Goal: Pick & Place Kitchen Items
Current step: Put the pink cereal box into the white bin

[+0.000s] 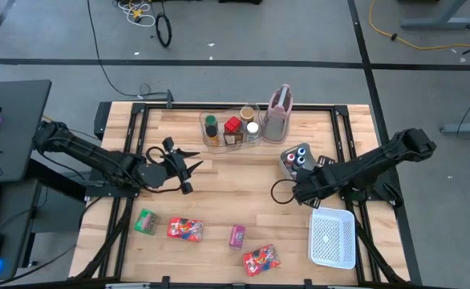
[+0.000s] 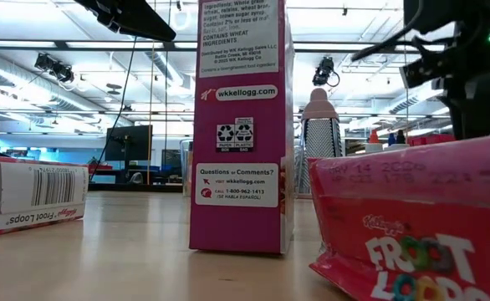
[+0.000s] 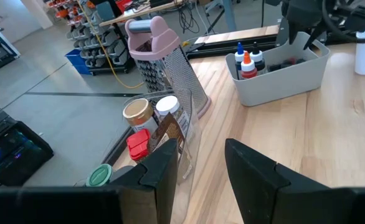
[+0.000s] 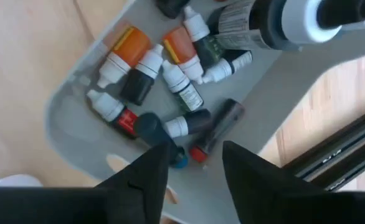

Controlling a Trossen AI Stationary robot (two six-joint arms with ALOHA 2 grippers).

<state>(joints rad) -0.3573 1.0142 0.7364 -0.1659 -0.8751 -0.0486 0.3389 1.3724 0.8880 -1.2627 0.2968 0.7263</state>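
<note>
Right gripper (image 1: 299, 164) poised over a grey bin (image 1: 287, 164) of small dropper bottles (image 4: 170, 81); left gripper (image 1: 188, 168) waits mid-worktop.

The right fingers stand part-open and empty, directly above the bottles lying heaped in the bin. It appears a release into the bin has just been made; next likely calls for moving away from the bin, open and empty. The left fingers are narrowly parted, holding nothing, facing the clear bin (image 1: 204, 128) of spice jars (image 1: 232, 132). Cereal packets (image 1: 184, 229) lie along the worktop's (image 1: 235, 193) near edge.
</note>
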